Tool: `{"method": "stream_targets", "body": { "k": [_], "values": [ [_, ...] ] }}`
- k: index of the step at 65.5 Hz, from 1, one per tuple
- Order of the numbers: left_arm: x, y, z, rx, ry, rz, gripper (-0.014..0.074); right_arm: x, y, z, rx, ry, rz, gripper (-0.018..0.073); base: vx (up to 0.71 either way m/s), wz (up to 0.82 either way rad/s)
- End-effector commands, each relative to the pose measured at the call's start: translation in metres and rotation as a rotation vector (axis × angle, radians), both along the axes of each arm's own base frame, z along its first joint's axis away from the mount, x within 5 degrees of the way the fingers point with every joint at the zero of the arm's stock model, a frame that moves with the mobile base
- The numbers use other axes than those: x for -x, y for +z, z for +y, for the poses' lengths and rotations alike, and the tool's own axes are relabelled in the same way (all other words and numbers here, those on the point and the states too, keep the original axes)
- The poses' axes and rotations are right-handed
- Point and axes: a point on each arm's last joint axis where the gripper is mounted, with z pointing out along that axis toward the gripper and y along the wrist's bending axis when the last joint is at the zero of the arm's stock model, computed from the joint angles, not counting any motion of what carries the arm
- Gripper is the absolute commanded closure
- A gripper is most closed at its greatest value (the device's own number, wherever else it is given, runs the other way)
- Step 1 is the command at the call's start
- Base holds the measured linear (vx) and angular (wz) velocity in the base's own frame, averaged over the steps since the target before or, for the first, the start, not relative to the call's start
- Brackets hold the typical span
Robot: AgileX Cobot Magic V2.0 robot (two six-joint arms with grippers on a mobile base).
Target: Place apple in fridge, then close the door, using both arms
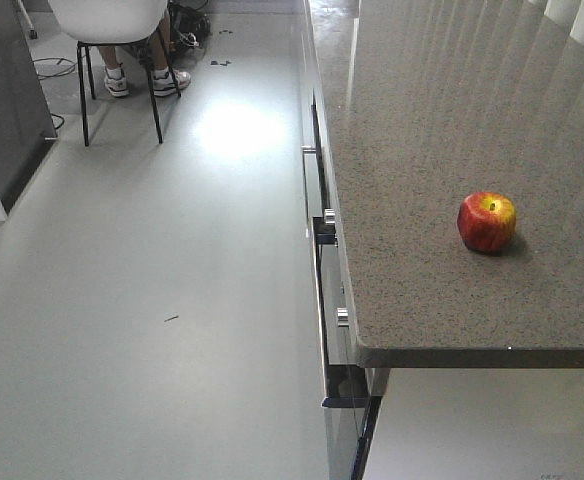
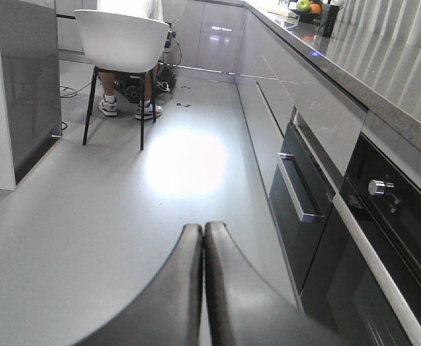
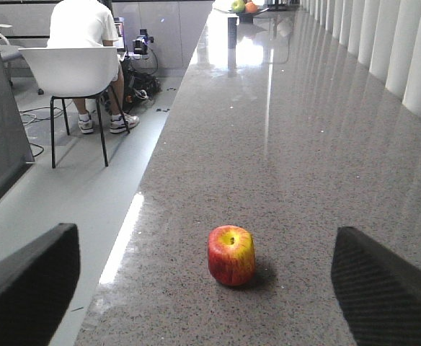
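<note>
The apple [image 1: 487, 221], red with a yellow patch round its stem, stands upright on the speckled grey countertop [image 1: 422, 120] near its front edge. In the right wrist view the apple [image 3: 231, 256] is a short way ahead, between the lines of my right gripper's [image 3: 205, 238] wide-open fingers and not touched by them. My left gripper [image 2: 202, 228] is shut and empty, held high over the floor beside the cabinets. A tall dark grey face at the far left [image 2: 24, 79] looks like the fridge. Its door and inside do not show.
A person sits on a white chair [image 1: 107, 25] at the far end of the aisle, with cables on the floor nearby. Built-in ovens and drawers with metal handles [image 2: 300, 194] line the counter's front. A fruit bowl [image 3: 241, 7] stands far down the counter.
</note>
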Motion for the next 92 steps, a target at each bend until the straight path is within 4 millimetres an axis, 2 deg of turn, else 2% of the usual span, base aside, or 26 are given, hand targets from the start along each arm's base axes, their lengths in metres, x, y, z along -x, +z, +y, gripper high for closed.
{"method": "stream_targets", "body": {
  "k": [1,8,19,30,39,54,71,92],
  "values": [
    [0.001,0.013,-0.001,0.005,-0.014,-0.1,0.0602,-0.013,0.022,0.0,0.018,-0.003,-0.099,-0.0151,0.0,0.0],
    [0.001,0.013,-0.001,0.005,-0.014,-0.1,0.0602,-0.035,0.035,0.0,0.031,0.004,-0.064,-0.0132,0.0,0.0],
    [0.001,0.013,-0.001,0.005,-0.014,-0.1,0.0602,-0.084,0.048,0.001,0.056,0.019,0.025,-0.0113,0.0,0.0],
    [0.001,0.013,-0.001,0.005,-0.014,-0.1,0.0602,-0.137,0.045,0.002,0.055,0.035,0.135,-0.0105,0.0,0.0],
    [0.001,0.013,-0.001,0.005,-0.014,-0.1,0.0602,-0.18,0.031,0.004,0.028,0.051,0.23,-0.0101,0.0,0.0],
    [0.001,0.013,-0.001,0.005,-0.014,-0.1,0.0602,-0.24,-0.01,0.006,-0.007,0.066,0.385,-0.0094,0.0,0.0],
    [0.001,0.013,-0.001,0.005,-0.014,-0.1,0.0602,-0.277,-0.045,0.007,-0.016,0.069,0.486,-0.0091,0.0,0.0],
    [0.001,0.013,-0.001,0.005,-0.014,-0.1,0.0602,-0.293,-0.073,0.004,0.008,0.049,0.556,-0.0083,0.0,0.0]
  ]
}}
